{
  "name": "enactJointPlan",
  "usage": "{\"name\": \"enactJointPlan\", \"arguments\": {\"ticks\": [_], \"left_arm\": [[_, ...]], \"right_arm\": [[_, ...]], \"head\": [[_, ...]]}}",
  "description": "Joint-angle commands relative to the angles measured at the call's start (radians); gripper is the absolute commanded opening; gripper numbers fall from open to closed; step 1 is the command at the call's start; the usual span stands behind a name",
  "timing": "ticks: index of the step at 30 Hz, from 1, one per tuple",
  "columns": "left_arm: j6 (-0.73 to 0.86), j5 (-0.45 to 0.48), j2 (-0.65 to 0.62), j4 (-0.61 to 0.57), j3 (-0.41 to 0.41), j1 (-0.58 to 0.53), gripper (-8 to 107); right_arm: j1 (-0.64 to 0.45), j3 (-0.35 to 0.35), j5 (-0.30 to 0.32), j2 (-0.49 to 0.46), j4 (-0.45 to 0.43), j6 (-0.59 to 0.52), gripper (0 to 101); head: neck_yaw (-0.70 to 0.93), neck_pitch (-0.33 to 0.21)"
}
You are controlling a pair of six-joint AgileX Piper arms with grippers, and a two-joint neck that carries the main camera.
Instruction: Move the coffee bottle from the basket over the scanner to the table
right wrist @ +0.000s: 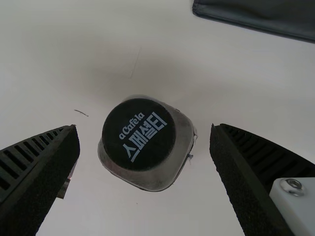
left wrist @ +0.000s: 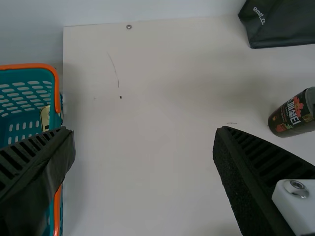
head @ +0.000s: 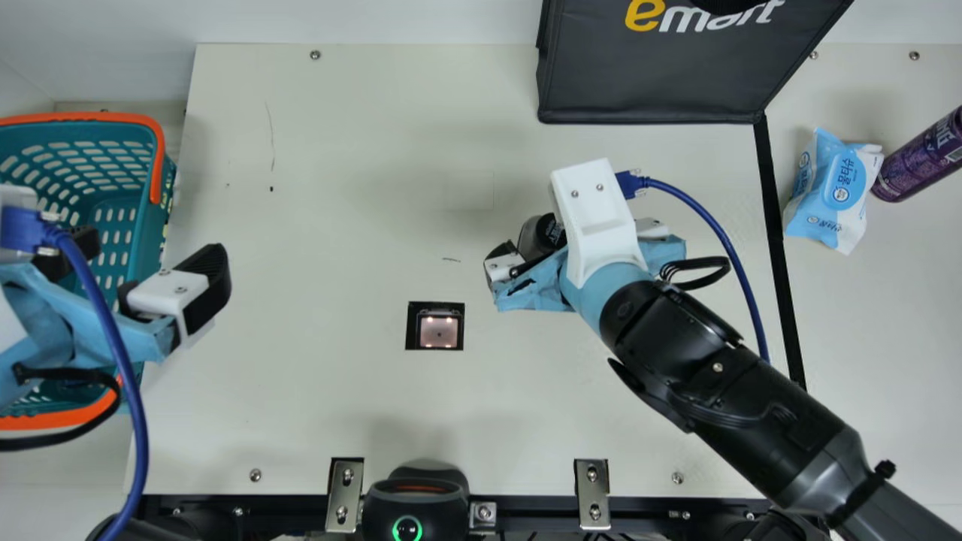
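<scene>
The dark coffee bottle stands on the table up and right of the scanner, partly covered by my right gripper. In the right wrist view the bottle's black cap lies between the spread fingers of my right gripper, with space on both sides. The left wrist view has the bottle upright at its edge. My left gripper is over the basket's inner side, open and empty; its own wrist view has bare table between the fingers of that gripper.
The teal basket with orange rim is at the left. A black bag stands at the back. Beyond the black strip at the right are a blue wipes pack and a purple bottle. A black device sits at the front edge.
</scene>
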Motion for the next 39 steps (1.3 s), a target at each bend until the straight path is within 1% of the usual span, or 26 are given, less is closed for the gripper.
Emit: {"name": "enactJointPlan", "arguments": {"ticks": [1, 8, 14, 15, 21, 27, 31, 34, 39], "left_arm": [[0.000, 0.000, 0.000, 0.000, 0.000, 0.000, 90], [0.000, 0.000, 0.000, 0.000, 0.000, 0.000, 90], [0.000, 0.000, 0.000, 0.000, 0.000, 0.000, 90], [0.000, 0.000, 0.000, 0.000, 0.000, 0.000, 90], [0.000, 0.000, 0.000, 0.000, 0.000, 0.000, 90], [0.000, 0.000, 0.000, 0.000, 0.000, 0.000, 90], [0.000, 0.000, 0.000, 0.000, 0.000, 0.000, 90], [0.000, 0.000, 0.000, 0.000, 0.000, 0.000, 90], [0.000, 0.000, 0.000, 0.000, 0.000, 0.000, 90]], "right_arm": [[0.004, 0.001, -0.002, 0.001, -0.021, 0.017, 88], [0.023, 0.000, 0.000, 0.001, -0.074, 0.067, 42], [0.037, -0.012, 0.015, -0.006, -0.106, 0.097, 1], [0.039, -0.017, 0.020, -0.008, -0.110, 0.100, 0], [0.048, -0.065, 0.065, -0.028, -0.114, 0.099, 0], [0.054, -0.132, 0.120, -0.048, -0.089, 0.069, 0], [0.045, -0.162, 0.144, -0.062, -0.066, 0.046, 0], [0.016, -0.163, 0.151, -0.082, -0.043, 0.026, 0], [-0.083, -0.127, 0.155, -0.152, 0.012, -0.021, 0]], "head": [[0.002, -0.030], [0.002, -0.030], [0.002, -0.030], [0.002, -0.030], [0.002, -0.030], [0.002, -0.030], [-0.091, -0.030], [-0.161, -0.030], [-0.278, -0.030]]}}
